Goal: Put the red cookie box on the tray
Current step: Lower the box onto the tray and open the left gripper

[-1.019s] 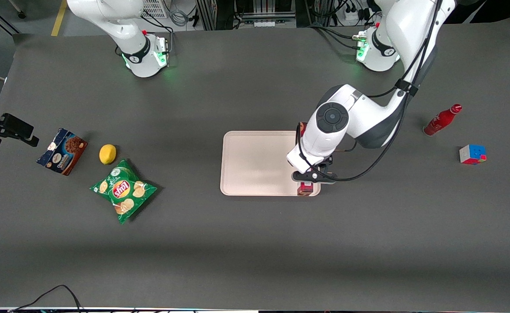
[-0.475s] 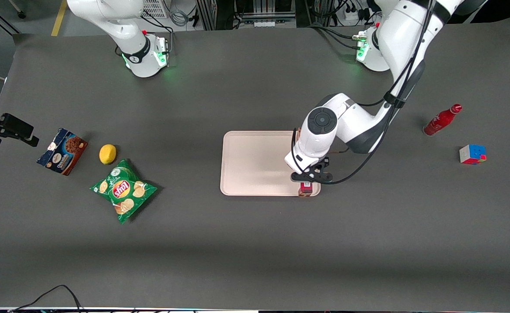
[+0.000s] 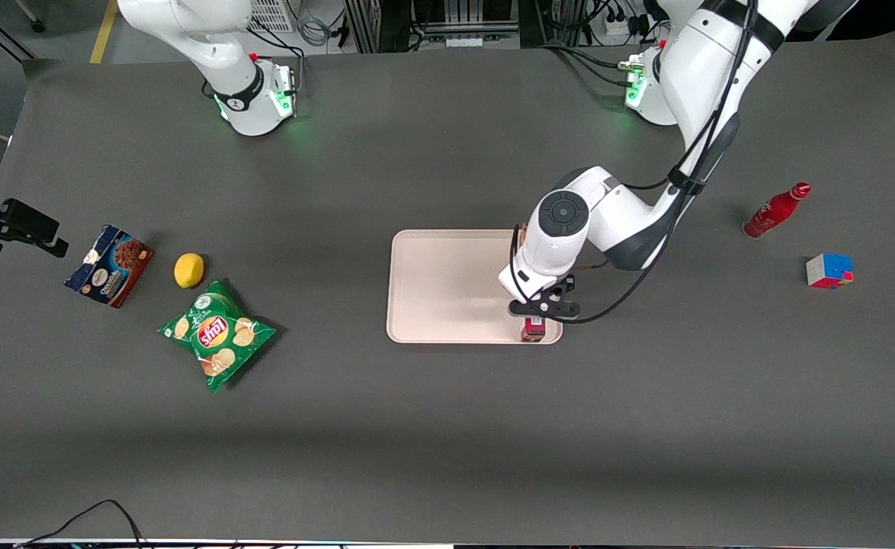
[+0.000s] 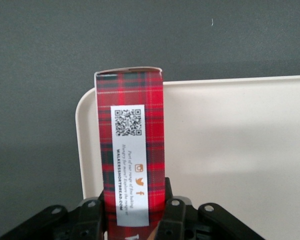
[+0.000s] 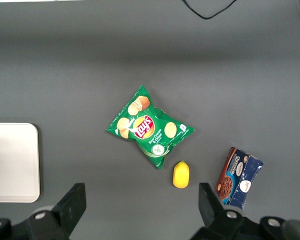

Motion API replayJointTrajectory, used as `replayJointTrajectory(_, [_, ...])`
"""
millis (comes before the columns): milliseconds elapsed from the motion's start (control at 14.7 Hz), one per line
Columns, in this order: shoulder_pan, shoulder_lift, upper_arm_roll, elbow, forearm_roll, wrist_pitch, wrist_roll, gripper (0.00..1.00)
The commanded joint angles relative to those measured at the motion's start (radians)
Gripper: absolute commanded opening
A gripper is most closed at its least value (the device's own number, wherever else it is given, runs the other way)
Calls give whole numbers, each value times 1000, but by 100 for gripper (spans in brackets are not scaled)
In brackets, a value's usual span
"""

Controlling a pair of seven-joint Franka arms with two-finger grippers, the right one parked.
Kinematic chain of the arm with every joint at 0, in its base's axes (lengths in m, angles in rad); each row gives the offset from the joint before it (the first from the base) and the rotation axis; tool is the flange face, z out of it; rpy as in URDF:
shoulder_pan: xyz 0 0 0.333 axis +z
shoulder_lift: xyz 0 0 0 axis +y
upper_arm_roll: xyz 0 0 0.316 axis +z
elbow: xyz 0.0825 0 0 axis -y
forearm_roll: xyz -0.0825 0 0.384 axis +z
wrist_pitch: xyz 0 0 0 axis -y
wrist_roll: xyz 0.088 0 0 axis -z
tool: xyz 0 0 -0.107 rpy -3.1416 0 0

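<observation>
The red cookie box [image 4: 130, 150], plaid with a white QR label, is held lengthwise between my left gripper's [image 4: 132, 207] black fingers [image 4: 172, 216], which are shut on its sides. It runs along the pale pink tray's [image 4: 230, 150] edge toward the working arm's end. Its tip reaches just past the tray's rounded corner. From the front, the arm's wrist hides most of the box. Only the box end [image 3: 533, 329] shows under the gripper [image 3: 540, 313], at the tray's [image 3: 447, 286] corner nearest the camera. I cannot tell whether the box touches the tray.
A red bottle [image 3: 775, 210] and a colour cube [image 3: 829, 271] lie toward the working arm's end. Toward the parked arm's end lie a green chips bag [image 3: 216, 334], a lemon [image 3: 188, 270] and a blue-and-brown cookie box [image 3: 109, 265].
The left arm's wrist has shifted slightly toward the tray's middle and looks lower. The box end has moved with it by a small amount, still in the grip.
</observation>
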Motion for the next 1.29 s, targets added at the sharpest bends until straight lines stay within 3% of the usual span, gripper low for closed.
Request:
replayJointTrajectory(0, [-5, -7, -1, -25, 45, 28, -57, 0])
replayJointTrajectory(340, [-2, 6, -1, -34, 81, 48, -88, 0])
replayJointTrajectory(407, [-2, 6, -1, -34, 81, 46, -88, 12])
replayJointTrajectory(611, [2, 9, -1, -32, 81, 46, -88, 100])
replayJointTrajectory(1222, [5, 8, -1, -22, 81, 37, -80, 100])
